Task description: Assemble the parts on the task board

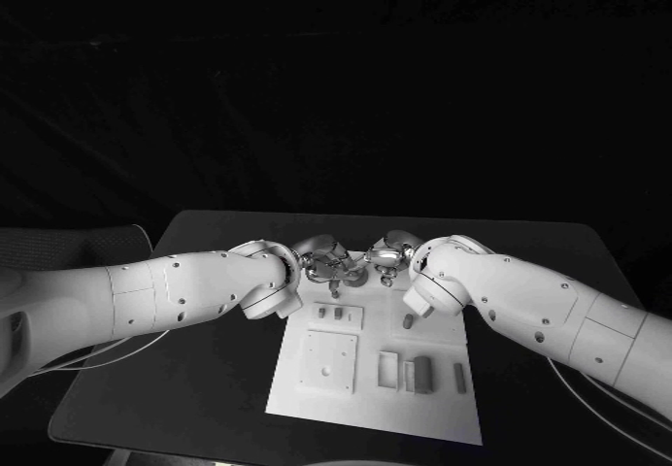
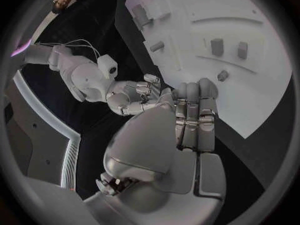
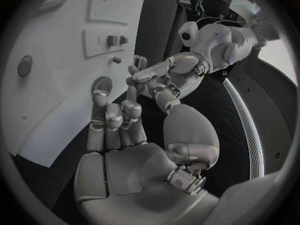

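The white task board (image 1: 378, 413) lies in the middle of the black table. Both hands hover side by side over its far edge: my left hand (image 1: 325, 262) and my right hand (image 1: 390, 254). A small grey part (image 1: 333, 288) stands on the board just below them, also seen as part (image 2: 222, 75) and part (image 3: 117, 60). Two small parts (image 1: 329, 313) sit in a slotted plate in front of it. In the left wrist view my left hand (image 2: 194, 117) has straight fingers with nothing in them. My right hand (image 3: 115, 130) likewise holds nothing, its fingers over the board (image 3: 56, 100).
Several longer grey parts (image 1: 423, 372) lie at the board's near right, beside a square white plate (image 1: 329, 361). Black table (image 1: 210, 388) surrounds the board on all sides. A round grey part stands on the board near my right hand.
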